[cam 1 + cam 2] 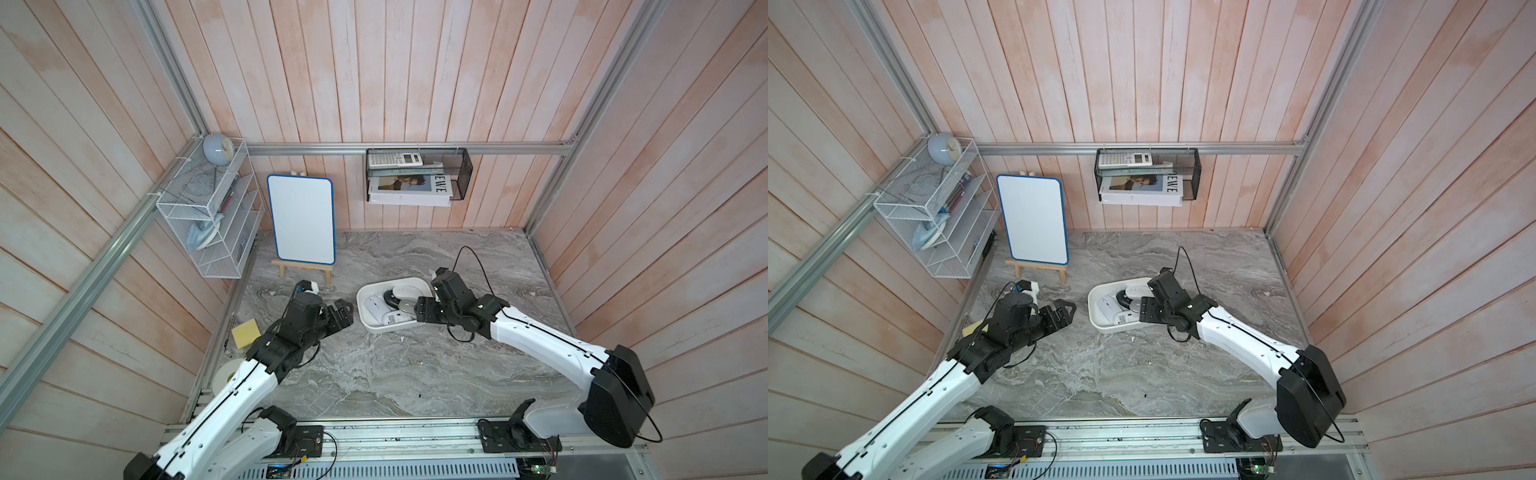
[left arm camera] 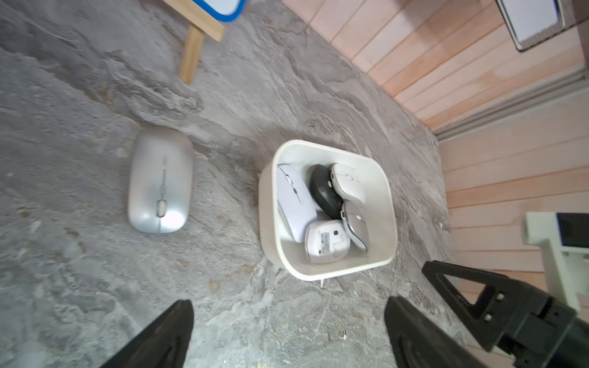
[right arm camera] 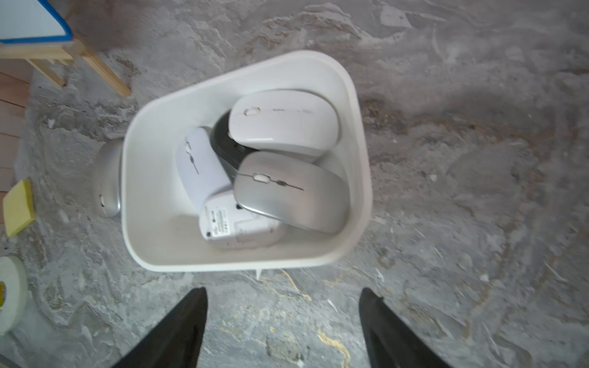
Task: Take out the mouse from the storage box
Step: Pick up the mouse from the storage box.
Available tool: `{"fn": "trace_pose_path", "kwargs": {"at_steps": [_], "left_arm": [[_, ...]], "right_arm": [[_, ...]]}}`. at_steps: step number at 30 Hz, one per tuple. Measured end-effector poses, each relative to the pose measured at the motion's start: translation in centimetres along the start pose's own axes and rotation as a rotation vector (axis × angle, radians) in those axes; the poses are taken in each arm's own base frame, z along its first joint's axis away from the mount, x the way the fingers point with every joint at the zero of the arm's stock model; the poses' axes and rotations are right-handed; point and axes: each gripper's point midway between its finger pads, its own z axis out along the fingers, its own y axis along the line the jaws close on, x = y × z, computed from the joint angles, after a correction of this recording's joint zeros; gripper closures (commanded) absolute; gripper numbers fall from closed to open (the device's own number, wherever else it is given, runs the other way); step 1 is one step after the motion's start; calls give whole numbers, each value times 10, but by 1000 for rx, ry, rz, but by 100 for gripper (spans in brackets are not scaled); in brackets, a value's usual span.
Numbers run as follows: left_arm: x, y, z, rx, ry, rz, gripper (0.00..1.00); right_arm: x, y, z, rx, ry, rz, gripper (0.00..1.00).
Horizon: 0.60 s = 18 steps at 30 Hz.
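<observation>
Marble table [image 1: 415, 374]: storage box [image 1: 390, 329], whiteboard [image 1: 301, 218], tape [image 1: 222, 372]

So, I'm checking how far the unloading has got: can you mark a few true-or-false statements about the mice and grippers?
1. A silver oval mouse lies on the grey marbled tabletop, outside the white plastic storage box. True.
2. The storage box is empty. False: five mice lie inside.
3. The right gripper holds a mouse. False: its jaws stand open, empty.
4. A black mouse lies in the box. True.
</observation>
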Motion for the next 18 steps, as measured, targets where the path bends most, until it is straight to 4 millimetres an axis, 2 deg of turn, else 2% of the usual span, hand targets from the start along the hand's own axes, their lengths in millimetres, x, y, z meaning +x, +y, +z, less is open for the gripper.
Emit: {"fn": "trace_pose_path", "kwargs": {"at_steps": [2,6,13,18], "left_arm": [[4,-12,12,-4,35,23,1],[13,-30,44,-38,110,62,3],[34,-48,100,-59,215,57,12],[40,-58,131,-46,257,19,16]], "right_arm": [[7,-19,-6,23,-18,9,19],[6,-46,-22,42,-91,44,19],[6,-66,-40,38,-179,46,18],[10,-78,-44,52,-206,36,16]]}}
